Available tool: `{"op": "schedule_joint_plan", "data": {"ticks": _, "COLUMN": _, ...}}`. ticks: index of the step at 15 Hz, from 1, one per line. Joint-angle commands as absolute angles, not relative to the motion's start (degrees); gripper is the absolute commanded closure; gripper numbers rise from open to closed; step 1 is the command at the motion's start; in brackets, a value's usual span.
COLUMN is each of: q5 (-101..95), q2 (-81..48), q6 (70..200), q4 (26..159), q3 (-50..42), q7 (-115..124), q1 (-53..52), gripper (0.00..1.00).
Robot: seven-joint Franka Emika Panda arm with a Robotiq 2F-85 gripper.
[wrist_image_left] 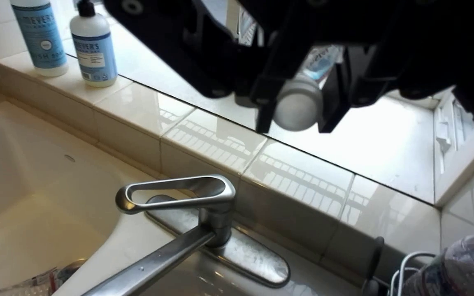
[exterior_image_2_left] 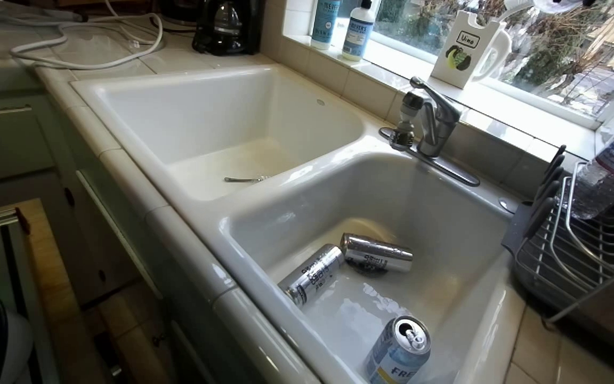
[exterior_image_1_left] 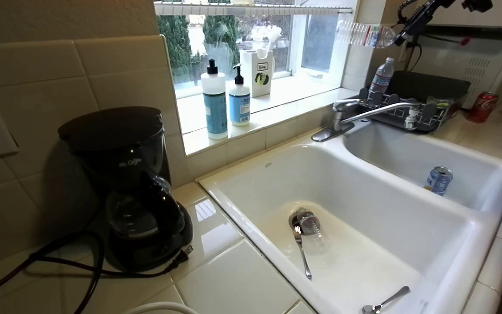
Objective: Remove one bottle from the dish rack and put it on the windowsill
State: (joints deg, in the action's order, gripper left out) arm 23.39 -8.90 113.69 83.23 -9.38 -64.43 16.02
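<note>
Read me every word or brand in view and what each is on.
"Mr. Coffee": coffee maker
"MEYER'S CLEAN DAY", "ISH SOAP": taller soap bottle
"MEYER'S": shorter soap bottle
"Vino" or "Uino": white jug
"FRE": blue can
"Coca", rest unclear: standing red can
Too small or blurred: other print, including silver cans, held bottle, racked bottle

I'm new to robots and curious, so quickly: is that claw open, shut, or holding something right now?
Gripper: part open, holding a clear plastic bottle sideways in the air.
</note>
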Motion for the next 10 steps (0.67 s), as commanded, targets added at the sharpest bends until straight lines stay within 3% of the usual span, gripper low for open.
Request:
{"op": "schedule_joint_plan", "data": {"ticks": 1, "q5": 20.3, "q2": -15.9, "q6": 108.2, "q4": 74.3, "q3": -8.8, "q7": -50.2, "q1": 14.7, "gripper": 0.92}}
{"op": "schedule_joint_plan", "data": {"ticks": 10, "q5": 14.7, "q2": -35.4, "q6": 105.4, "q4": 52.1, "q3": -4.9, "q7": -25.9, "q1": 15.8, "gripper": 0.92}}
